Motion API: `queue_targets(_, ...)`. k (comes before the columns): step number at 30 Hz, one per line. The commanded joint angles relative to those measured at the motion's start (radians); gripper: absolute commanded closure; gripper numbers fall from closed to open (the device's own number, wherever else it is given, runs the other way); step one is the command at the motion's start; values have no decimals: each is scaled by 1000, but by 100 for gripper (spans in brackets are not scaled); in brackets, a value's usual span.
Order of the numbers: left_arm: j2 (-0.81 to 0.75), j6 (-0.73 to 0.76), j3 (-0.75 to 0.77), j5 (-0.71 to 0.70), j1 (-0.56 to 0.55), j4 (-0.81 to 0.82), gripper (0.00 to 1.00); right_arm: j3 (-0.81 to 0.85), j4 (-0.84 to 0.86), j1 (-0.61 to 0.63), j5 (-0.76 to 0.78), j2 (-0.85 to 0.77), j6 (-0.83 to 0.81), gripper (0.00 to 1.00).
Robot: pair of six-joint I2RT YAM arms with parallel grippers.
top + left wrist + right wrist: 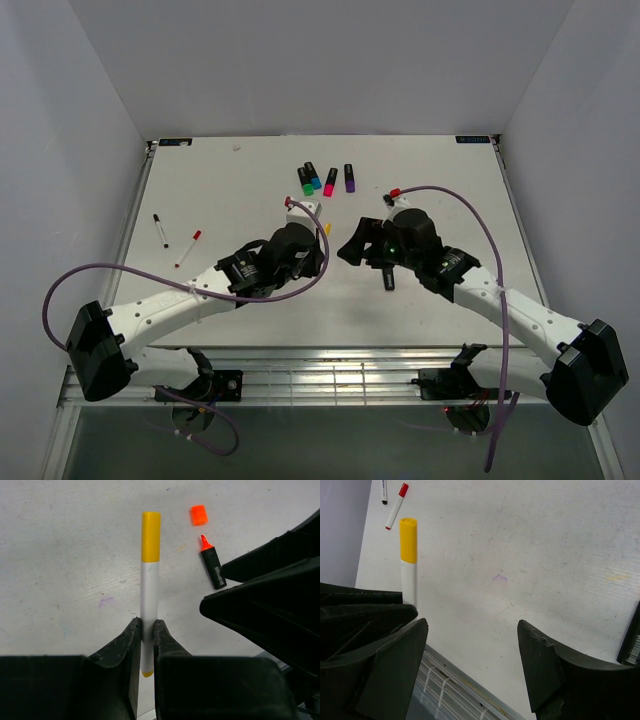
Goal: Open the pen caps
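From above, four capped markers (325, 180) are seen far centre, with two thin pens (175, 240) at the left. At the left wrist, the left gripper (146, 627) is clamped on a white pen (149, 587) with its yellow cap (150, 536) on; an orange cap (199, 514) lies loose. At the right wrist, the right gripper (472, 627) is seen with its jaws apart.

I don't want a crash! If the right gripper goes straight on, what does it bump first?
Probably the white pen with the yellow cap, held by the left gripper: it stands ahead of one finger of the open right gripper, how far is unclear. Between the fingers lies only table.
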Motion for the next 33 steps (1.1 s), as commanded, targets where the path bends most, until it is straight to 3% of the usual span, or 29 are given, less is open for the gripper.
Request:
queue_targets(1, -37, 10, -9, 62, 1, 32, 100, 50, 57, 1, -5, 42, -14, 23)
queue_targets(13, -52, -7, -31, 90, 1, 44, 100, 141, 112, -10, 42, 128, 34, 31)
queue_targets(24, -72, -15, -49, 105, 1, 55, 100, 175, 174, -14, -30, 200, 67, 37)
queue_targets(33, -69, -15, -48, 111, 1, 56, 100, 164, 223, -14, -71, 238, 90, 49)
